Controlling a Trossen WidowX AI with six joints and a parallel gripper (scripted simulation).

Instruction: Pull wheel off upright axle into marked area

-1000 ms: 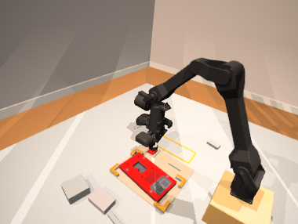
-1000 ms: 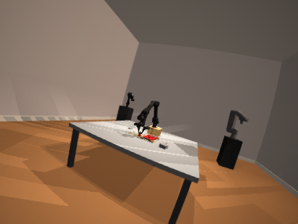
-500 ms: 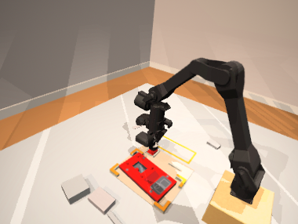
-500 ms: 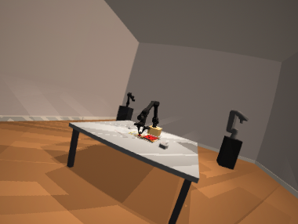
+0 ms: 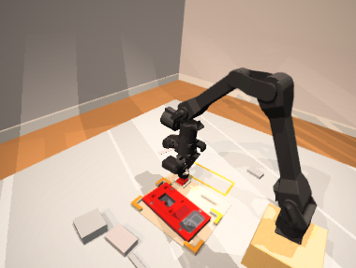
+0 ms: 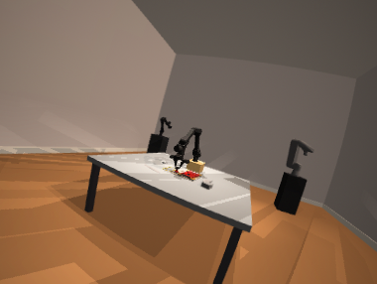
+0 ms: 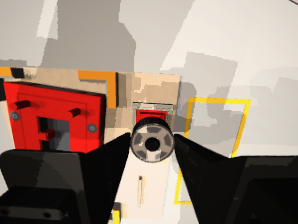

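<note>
The black parallel-jaw gripper (image 7: 152,150) is closed partway on the round grey spoked wheel (image 7: 152,143), low in the wrist frame's centre above its small red base (image 7: 151,116); a tilted pull could bind the wheel on the axle, and a light pinch could let it slip short of the yellow-outlined marked area (image 7: 212,145) at right; the axle itself is hidden under the wheel; the exterior view is too small to help.

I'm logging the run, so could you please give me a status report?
Gripper shut on wheel. Wheel over its red mount, not in yellow marked area. Nothing seen in the way.
</note>
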